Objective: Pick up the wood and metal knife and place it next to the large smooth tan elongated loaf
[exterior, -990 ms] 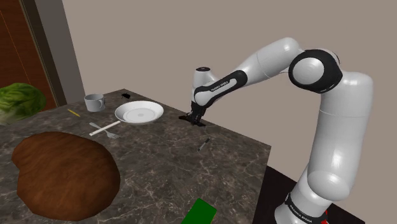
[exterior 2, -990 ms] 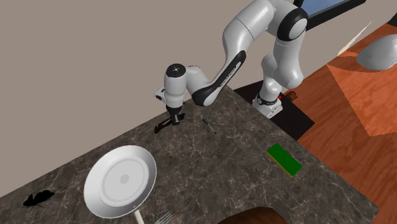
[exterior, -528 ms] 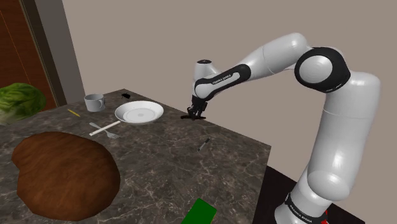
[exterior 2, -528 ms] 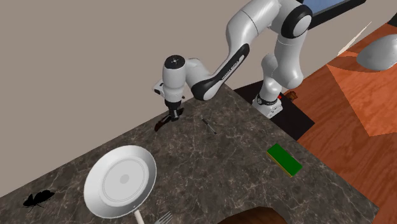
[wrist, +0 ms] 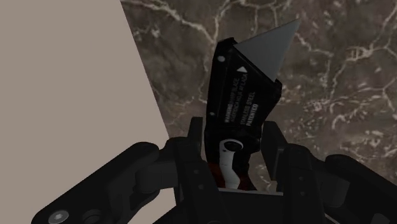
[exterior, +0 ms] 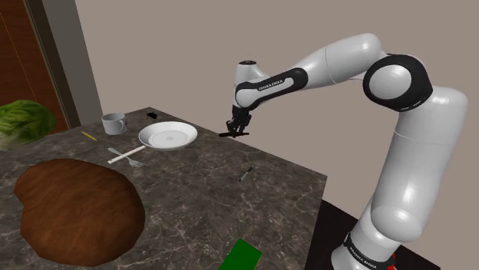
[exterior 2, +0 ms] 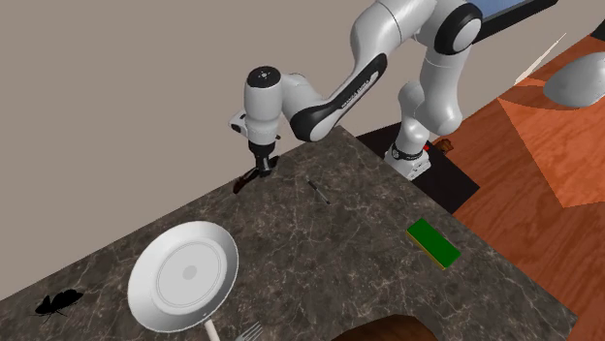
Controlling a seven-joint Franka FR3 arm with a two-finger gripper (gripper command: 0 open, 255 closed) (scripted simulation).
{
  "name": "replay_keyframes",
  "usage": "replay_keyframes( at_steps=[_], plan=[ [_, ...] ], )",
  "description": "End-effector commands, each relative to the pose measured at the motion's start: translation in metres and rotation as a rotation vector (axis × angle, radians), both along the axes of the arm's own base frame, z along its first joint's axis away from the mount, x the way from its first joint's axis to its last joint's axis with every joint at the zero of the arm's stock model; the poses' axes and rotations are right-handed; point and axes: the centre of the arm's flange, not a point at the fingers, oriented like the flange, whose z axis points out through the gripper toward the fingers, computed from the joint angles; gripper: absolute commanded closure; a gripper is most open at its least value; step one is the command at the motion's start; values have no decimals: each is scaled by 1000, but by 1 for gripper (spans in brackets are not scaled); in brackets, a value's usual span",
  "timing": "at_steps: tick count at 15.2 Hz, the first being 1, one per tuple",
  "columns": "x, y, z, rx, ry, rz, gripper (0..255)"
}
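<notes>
The knife (wrist: pixel 245 95) has a black body with white lettering and a grey pointed blade. My gripper (wrist: pixel 238 143) is shut on it, the blade sticking out beyond the fingers. In the shoulder view the gripper (exterior: pixel 236 126) holds the knife (exterior: pixel 228 133) a little above the dark marble countertop (exterior: pixel 230 207), near its far edge by the wall. The second exterior view has the gripper (exterior 2: pixel 262 170) and the knife (exterior 2: pixel 245 180) above the counter's wall-side edge. The large brown elongated loaf (exterior: pixel 77 211) lies at the shoulder view's lower left, far from the gripper.
A white plate (exterior: pixel 167 136) lies close to the gripper, with a fork (exterior: pixel 123 153) and a grey mug (exterior: pixel 113 123) beyond it. A small dark stick (exterior: pixel 246 174) and a green box (exterior: pixel 242 257) lie nearer the stand. Lettuce (exterior: pixel 23 121) sits at the far left.
My gripper has risen from the countertop with the knife in it and drifted slightly towards the wall. Nothing else on the counter moved.
</notes>
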Motion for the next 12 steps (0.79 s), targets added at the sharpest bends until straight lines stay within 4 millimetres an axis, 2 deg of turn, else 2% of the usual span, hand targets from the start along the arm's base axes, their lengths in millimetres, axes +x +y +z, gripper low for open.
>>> replay_keyframes(
  at_steps=[1,12],
  plan=[
    [0,0,11,0,0,0,255],
    [0,0,69,0,0,0,255]
  ],
)
